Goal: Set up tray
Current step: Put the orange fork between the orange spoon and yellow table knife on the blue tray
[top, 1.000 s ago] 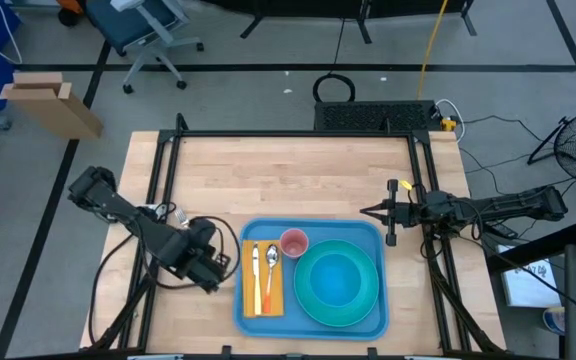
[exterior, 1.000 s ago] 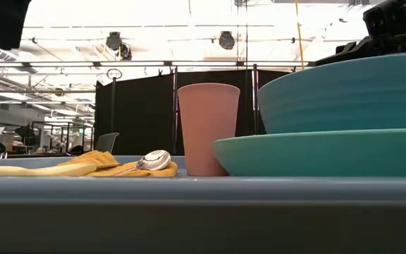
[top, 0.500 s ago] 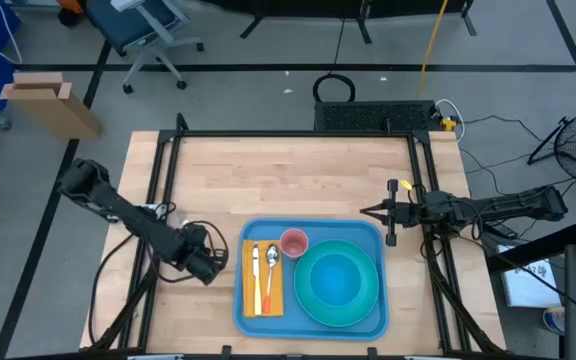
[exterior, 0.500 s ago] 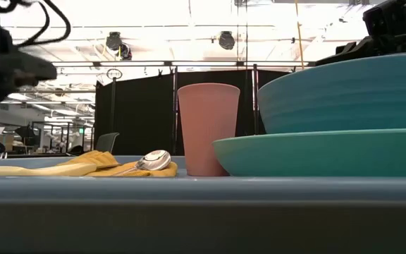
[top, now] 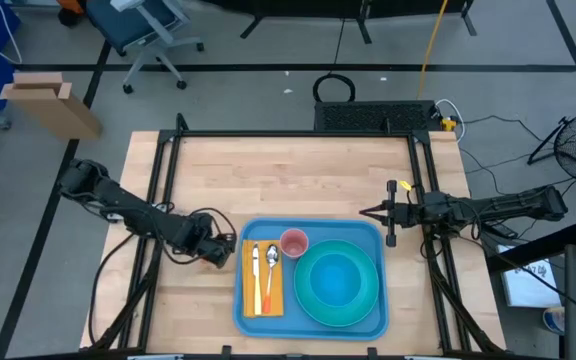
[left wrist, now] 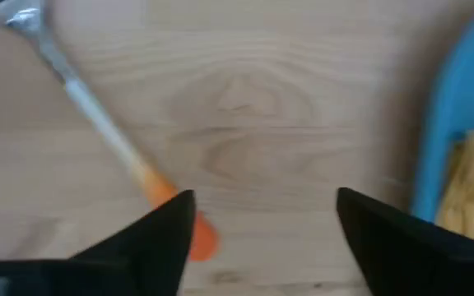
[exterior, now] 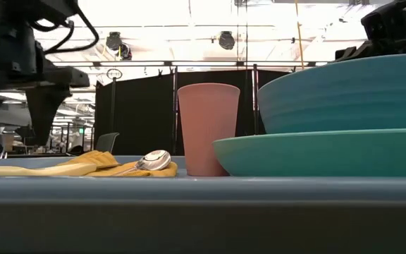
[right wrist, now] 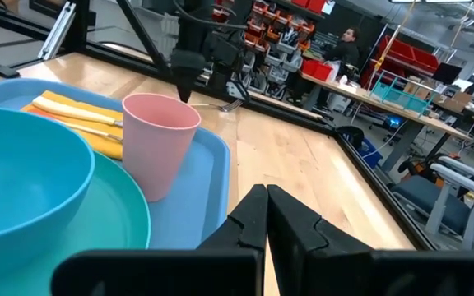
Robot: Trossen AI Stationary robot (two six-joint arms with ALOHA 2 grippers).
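High view: 1 tray point(top: 243, 312), 1 cup point(top: 293, 243).

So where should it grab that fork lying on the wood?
Probably the orange handle of the fork, coming from straight above. It lies flat on the table beside the tray, and the left gripper already hovers there, fingers open.

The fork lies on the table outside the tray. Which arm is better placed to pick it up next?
The left. Its open left gripper hovers right over the fork, beside the tray. The right gripper waits shut past the tray's far side.
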